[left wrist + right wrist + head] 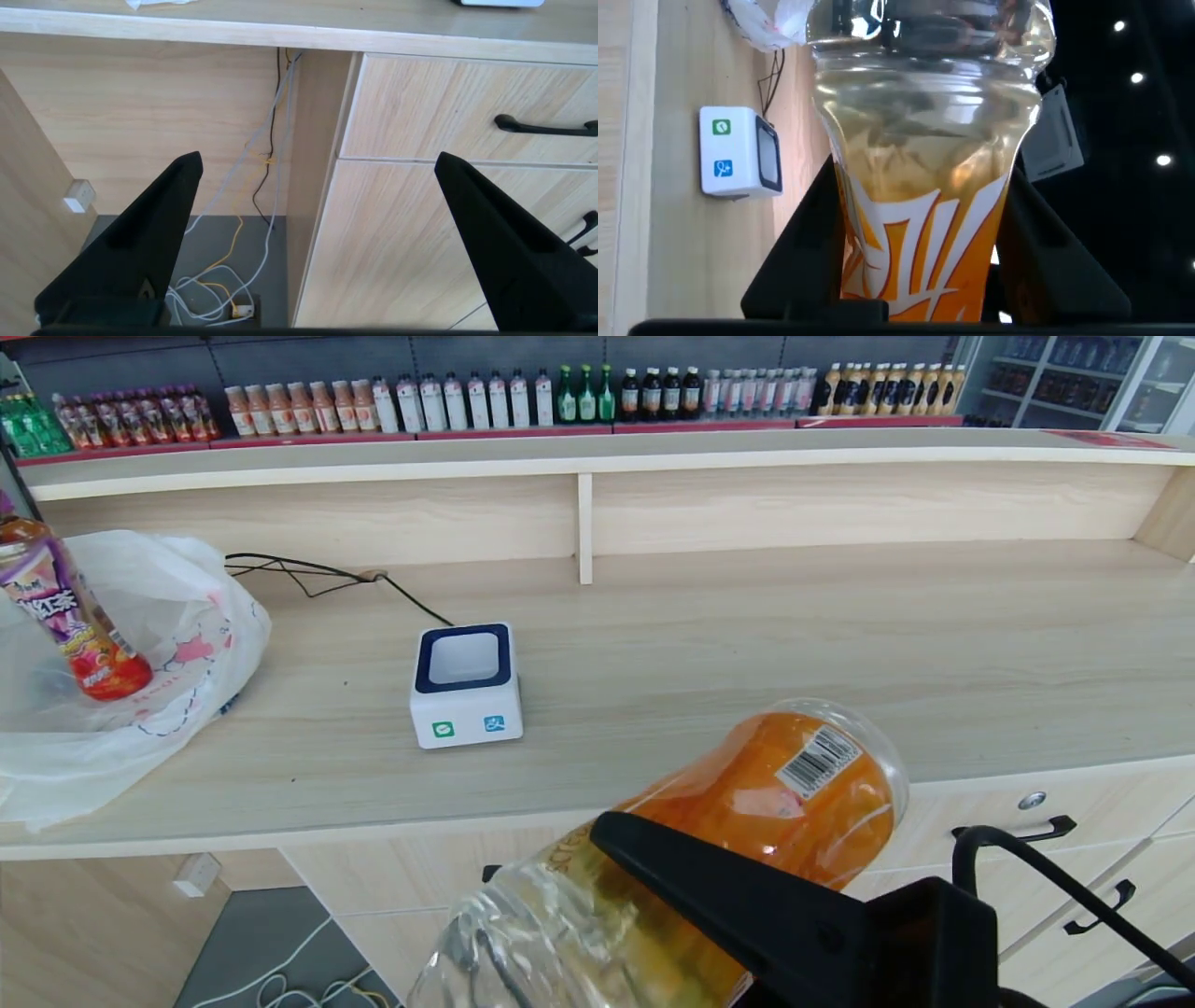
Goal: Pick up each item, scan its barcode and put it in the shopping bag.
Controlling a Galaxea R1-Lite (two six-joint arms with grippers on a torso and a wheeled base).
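Observation:
My right gripper (672, 868) is shut on a clear bottle with an orange label (747, 803), held tilted in front of the counter's edge, its barcode (819, 761) facing up. In the right wrist view the bottle (920, 187) sits between the black fingers (799, 252). The white scanner with a dark blue rim (465, 683) stands on the counter, left of and beyond the bottle. At far left lies the white shopping bag (168, 616), with a purple and red labelled drink bottle (70, 616) standing in it. My left gripper (318, 163) is open and holds nothing, below counter height facing the cabinet front.
The scanner's black cable (308, 574) runs to the back wall of the wooden counter (747, 635). Drawers with black handles (1018, 831) lie under the counter's front edge. Loose cables (224, 280) lie on the floor in the open bay under the counter. Drinks line the far shelf (597, 392).

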